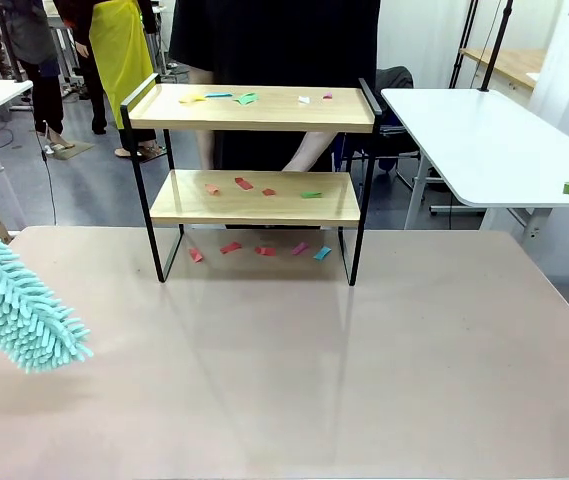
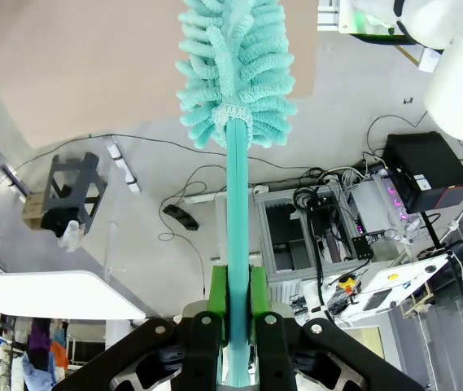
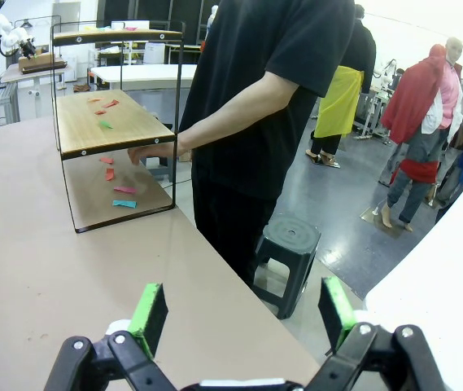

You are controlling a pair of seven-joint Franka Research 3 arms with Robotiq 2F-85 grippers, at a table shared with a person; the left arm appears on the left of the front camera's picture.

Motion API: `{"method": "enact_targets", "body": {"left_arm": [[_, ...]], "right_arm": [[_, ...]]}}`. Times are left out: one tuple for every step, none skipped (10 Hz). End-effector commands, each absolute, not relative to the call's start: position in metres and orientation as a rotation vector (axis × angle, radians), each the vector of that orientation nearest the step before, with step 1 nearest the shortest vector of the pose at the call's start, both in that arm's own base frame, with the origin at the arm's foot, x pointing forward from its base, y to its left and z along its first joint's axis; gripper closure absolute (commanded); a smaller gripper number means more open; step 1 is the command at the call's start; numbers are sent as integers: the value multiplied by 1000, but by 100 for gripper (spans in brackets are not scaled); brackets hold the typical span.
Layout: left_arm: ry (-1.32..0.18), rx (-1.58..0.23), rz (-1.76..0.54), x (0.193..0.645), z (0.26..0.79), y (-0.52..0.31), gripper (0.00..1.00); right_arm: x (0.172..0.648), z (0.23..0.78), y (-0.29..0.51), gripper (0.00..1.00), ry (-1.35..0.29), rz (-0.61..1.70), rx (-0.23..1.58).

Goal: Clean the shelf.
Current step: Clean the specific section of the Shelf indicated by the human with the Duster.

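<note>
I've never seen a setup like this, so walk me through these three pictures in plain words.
Two robot arms work at a table. The front picture looks across it at a person standing behind a small two-tier shelf. Coloured paper scraps lie on both boards and on the table beneath. The other two pictures come from cameras on the arms' wrists. The left jaws are shut on the handle of a teal duster; the right jaws stand open, holding nothing.
</note>
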State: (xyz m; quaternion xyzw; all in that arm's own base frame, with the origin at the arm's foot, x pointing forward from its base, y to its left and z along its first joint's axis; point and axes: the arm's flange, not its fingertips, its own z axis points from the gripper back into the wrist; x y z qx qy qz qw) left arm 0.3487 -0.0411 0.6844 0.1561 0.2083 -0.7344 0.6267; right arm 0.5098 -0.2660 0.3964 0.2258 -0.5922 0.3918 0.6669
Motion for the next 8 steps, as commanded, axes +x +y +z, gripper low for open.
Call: {"method": "enact_targets", "body": {"left_arm": [[474,360,-1684,347,686,-40,87],[474,360,-1684,347,686,-40,87],[474,360,-1684,347,686,-40,87],[474,360,-1684,347,686,-40,87],[474,360,-1684,347,686,-40,87],[474,360,-1684,347,686,-40,87],[474,360,-1684,347,686,-40,87],[474,360,-1684,347,686,-40,87]], "right_arm": [[510,404,-260,0,-1324,875,498],[510,404,-260,0,-1324,875,498],[510,404,-260,0,-1324,875,498],[510,404,-260,0,-1324,875,498],[510,404,-260,0,-1324,875,498],[510,404,-260,0,-1324,875,498],[510,404,-260,0,-1324,875,498],[510,404,-260,0,-1324,875,498]]}}
